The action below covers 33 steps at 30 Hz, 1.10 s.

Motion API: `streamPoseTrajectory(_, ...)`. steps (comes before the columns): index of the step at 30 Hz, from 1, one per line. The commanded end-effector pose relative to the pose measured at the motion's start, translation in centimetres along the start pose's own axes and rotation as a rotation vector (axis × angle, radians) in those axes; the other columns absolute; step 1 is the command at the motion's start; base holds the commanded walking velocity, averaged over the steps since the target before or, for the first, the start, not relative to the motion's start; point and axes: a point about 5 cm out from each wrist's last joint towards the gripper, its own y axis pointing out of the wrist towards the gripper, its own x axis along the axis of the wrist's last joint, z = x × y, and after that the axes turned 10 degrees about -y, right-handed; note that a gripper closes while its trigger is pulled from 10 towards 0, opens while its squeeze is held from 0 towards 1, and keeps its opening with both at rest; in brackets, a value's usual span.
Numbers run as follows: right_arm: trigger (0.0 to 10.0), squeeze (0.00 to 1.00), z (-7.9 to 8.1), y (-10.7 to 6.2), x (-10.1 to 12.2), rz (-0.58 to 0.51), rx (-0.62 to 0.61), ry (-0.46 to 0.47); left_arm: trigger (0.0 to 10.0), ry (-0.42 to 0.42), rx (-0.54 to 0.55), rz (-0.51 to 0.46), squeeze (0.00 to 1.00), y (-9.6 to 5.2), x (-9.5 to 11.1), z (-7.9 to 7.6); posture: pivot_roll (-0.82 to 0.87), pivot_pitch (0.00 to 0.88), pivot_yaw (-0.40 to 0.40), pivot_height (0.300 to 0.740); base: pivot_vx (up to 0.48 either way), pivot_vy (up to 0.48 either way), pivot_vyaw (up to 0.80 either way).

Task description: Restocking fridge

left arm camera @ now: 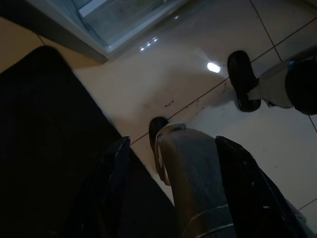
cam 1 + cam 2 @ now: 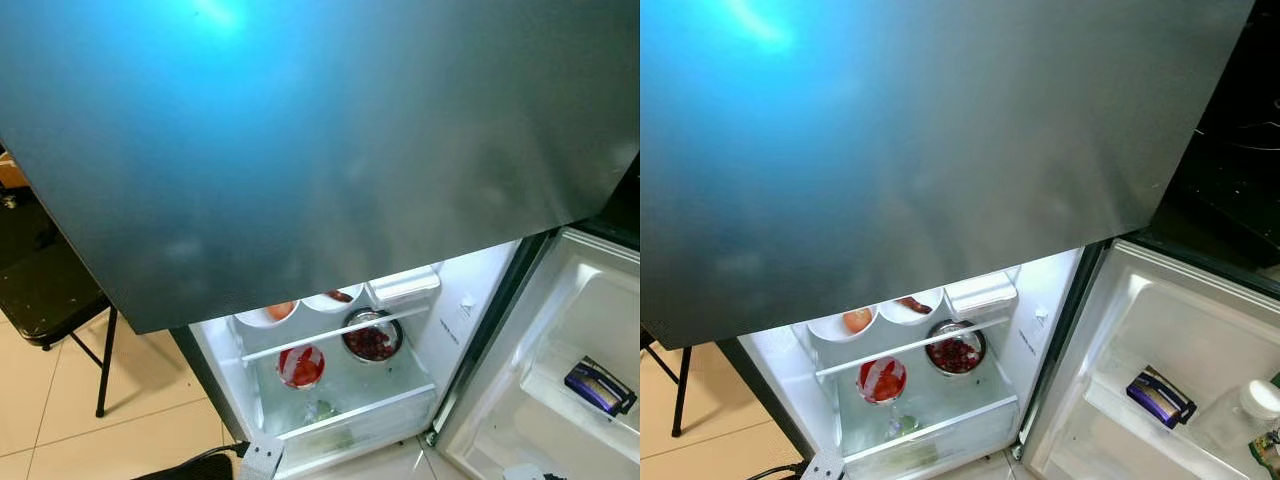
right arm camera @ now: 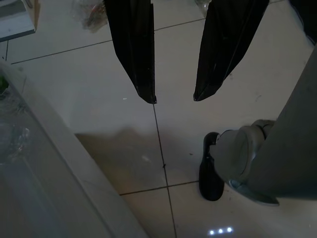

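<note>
The fridge stands before me, its dark grey upper door point(image 2: 320, 150) closed and its lower compartment point(image 2: 345, 385) open. On the glass shelf sit a white bowl with an orange fruit point(image 2: 268, 314), a second white bowl point(image 2: 332, 298) and a white box point(image 2: 403, 286). A red-filled container point(image 2: 301, 366) and a steel bowl of dark red food stand below. Both arms hang by my legs above the tiled floor. My left gripper point(image 1: 172, 141) is open and holds nothing. So does my right gripper point(image 3: 174, 98), open beside the fridge door.
The lower door point(image 2: 1200, 330) swings open to the right; its shelf holds a purple box point(image 2: 1160, 397) and a white-capped bottle point(image 2: 1250, 405). A black folding chair point(image 2: 50, 290) stands left of the fridge. A black mat point(image 1: 44, 148) lies by my foot point(image 3: 210, 168).
</note>
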Motion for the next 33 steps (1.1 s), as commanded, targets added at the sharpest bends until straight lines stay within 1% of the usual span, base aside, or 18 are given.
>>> streamPoseTrajectory(1,10.0,0.0,-0.2,0.0,0.0,0.002,-0.006,0.017,10.0,-0.025,0.02,0.005,0.0,-0.2,-0.2,0.6,-0.05,0.0,-0.018,0.74,0.0,0.0,0.0)
streamPoseTrajectory(4,10.0,0.0,0.2,0.1,0.5,-0.009,0.0,0.023,10.0,-0.031,0.019,0.003,0.0,-0.2,-0.3,0.6,-0.06,0.0,-0.017,0.74,0.0,0.0,0.0)
streamPoseTrajectory(6,10.0,0.0,0.9,0.1,0.7,-0.017,0.014,0.02,10.0,-0.044,0.035,0.004,0.0,-0.2,-0.4,0.8,-0.04,0.0,-0.02,0.74,0.0,0.0,0.0)
streamPoseTrajectory(9,10.0,0.0,1.1,0.2,0.7,-0.017,0.02,0.016,10.0,-0.047,0.035,0.006,0.0,-0.2,-0.4,0.8,-0.04,0.0,-0.02,0.74,0.0,0.0,0.0)
streamPoseTrajectory(11,10.0,0.0,1.6,0.2,0.6,-0.011,0.036,0.007,10.0,-0.067,0.039,-0.017,0.0,-0.2,0.0,1.0,-0.02,0.0,-0.027,0.74,0.0,0.0,0.0)
streamPoseTrajectory(14,10.0,0.0,1.7,0.2,0.6,-0.011,0.036,0.008,10.0,-0.066,0.043,-0.015,0.0,-0.3,0.0,1.1,-0.02,0.0,-0.024,0.74,0.0,0.0,0.0)
streamPoseTrajectory(17,10.0,0.0,2.1,0.2,1.0,-0.019,0.044,0.01,10.0,-0.039,0.038,-0.002,0.0,-0.3,0.0,1.1,-0.02,0.0,-0.02,0.74,0.0,0.0,0.0)
streamPoseTrajectory(19,10.0,0.0,2.1,0.2,1.0,-0.021,0.045,0.013,10.0,-0.049,0.045,-0.016,0.0,-0.3,0.2,1.3,0.0,0.0,-0.029,0.74,0.0,0.0,0.0)
streamPoseTrajectory(22,10.0,0.0,2.4,0.2,0.7,-0.012,0.054,0.0,10.0,-0.064,0.054,-0.015,0.0,-0.4,0.0,1.6,0.01,0.0,-0.032,0.74,0.0,0.0,0.0)
streamPoseTrajectory(24,10.0,0.0,2.6,0.2,0.7,-0.011,0.06,-0.007,10.0,-0.045,0.056,0.0,0.0,-0.5,-0.3,1.8,0.01,0.0,-0.021,0.74,0.0,0.0,0.0)
streamPoseTrajectory(28,10.0,0.0,2.5,0.3,1.3,-0.029,0.054,0.013,10.0,-0.052,0.06,-0.011,0.0,-0.6,-0.1,2.2,0.01,0.0,-0.013,0.74,0.0,0.0,0.0)
streamPoseTrajectory(29,10.0,0.0,2.5,0.3,1.3,-0.029,0.056,0.01,10.0,-0.039,0.063,-0.001,0.0,-0.7,-0.3,2.3,0.01,0.0,-0.017,0.74,0.0,0.0,0.0)
streamPoseTrajectory(33,10.0,0.0,2.6,0.3,1.3,-0.026,0.057,0.005,10.0,-0.031,0.065,0.003,0.0,-0.7,-0.3,2.4,0.01,0.0,-0.018,0.74,0.0,0.0,0.0)
